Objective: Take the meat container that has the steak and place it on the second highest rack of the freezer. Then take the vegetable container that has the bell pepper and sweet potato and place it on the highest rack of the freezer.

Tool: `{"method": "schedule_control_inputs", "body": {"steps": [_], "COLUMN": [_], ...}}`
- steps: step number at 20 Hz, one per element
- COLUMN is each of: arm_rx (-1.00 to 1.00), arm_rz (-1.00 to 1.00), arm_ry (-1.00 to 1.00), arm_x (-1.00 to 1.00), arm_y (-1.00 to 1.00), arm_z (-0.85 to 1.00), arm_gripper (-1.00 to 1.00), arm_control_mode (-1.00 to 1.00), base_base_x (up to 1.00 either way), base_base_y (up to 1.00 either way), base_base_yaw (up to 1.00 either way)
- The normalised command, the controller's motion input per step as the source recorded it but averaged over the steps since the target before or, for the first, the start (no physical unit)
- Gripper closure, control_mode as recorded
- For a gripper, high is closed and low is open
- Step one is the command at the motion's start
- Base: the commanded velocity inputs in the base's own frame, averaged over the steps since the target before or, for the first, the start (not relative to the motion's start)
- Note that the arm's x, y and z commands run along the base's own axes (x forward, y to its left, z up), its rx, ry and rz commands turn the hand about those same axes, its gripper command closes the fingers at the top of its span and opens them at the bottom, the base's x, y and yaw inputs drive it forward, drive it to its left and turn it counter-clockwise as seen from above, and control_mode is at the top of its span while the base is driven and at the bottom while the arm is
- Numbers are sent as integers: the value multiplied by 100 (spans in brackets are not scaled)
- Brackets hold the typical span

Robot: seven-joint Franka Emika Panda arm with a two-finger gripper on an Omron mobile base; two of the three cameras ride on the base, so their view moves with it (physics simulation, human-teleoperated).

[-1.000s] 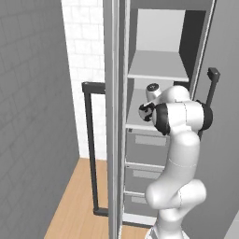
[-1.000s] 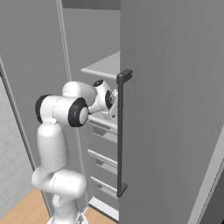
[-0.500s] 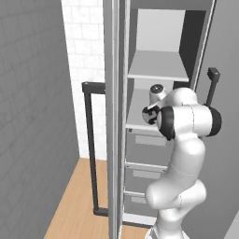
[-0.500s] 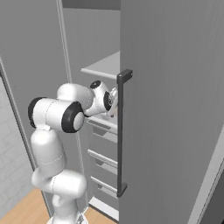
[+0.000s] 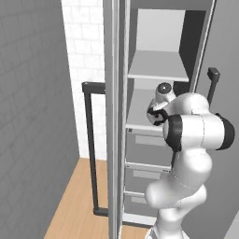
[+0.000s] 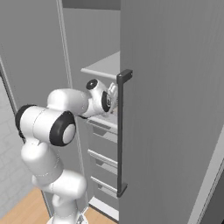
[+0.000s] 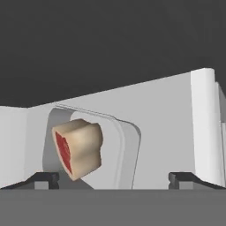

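With the meat container (image 7: pixel 95 152) and its steak (image 7: pixel 77 148) lying on a freezer (image 5: pixel 158 70) shelf, the gripper (image 7: pixel 114 178), fingers wide apart and empty, leaves the vegetable container yet to fetch.

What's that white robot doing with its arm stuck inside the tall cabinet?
The arm reaches into the open freezer, its gripper at a shelf just above the drawers. The hand view shows the meat container with the steak lying on that shelf, the spread fingertips to either side of it.
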Motion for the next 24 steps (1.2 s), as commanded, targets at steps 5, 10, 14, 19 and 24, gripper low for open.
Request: {"method": "schedule_control_inputs", "body": {"steps": [5,10,14,19,24], "arm_rx": [0,3,6,3,4], "arm_rz": [0,-1,0,0,0], "arm_ry": [1,7,12,8,13], "arm_x": [-95,-94,-71,-62,-88], "arm_y": [4,9,23,39,21], "arm_z": [19,45,71,67,45], "arm_gripper": [-100,-100,-100,-100,-100], "arm_control_mode": [-100,-100,-100,-100,-100], "base_base_x": [0,0,0,0,0], "base_base_y": [0,0,0,0,0], "base_base_yaw": [0,0,0,0,0]}}
